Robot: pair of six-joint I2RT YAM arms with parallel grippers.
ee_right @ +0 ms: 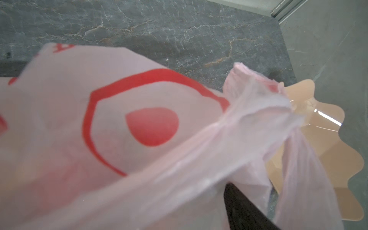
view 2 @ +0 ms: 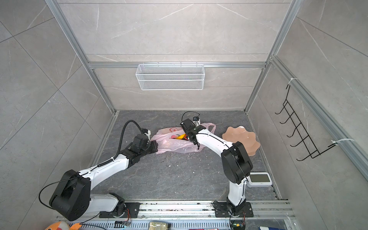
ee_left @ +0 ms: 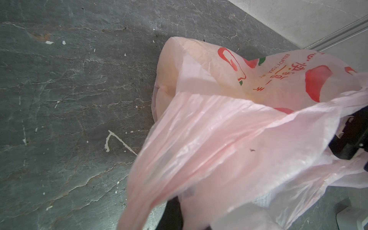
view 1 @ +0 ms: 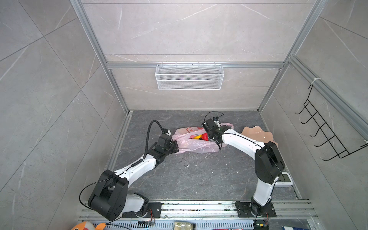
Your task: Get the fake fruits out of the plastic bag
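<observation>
Two arms are set at the plastic bag [view 1: 194, 147], which is laid on the dark floor beside a peach plate [view 1: 256, 133]. Left gripper [view 1: 176, 146]: jaws pressed together on the bag's left edge, judged to hold the mouth stretched. Right gripper [view 1: 209, 133]: placed at the mouth, jaw state cannot be told. Fake fruits [view 1: 199, 137], yellow and red, are seen inside the bag.
</observation>
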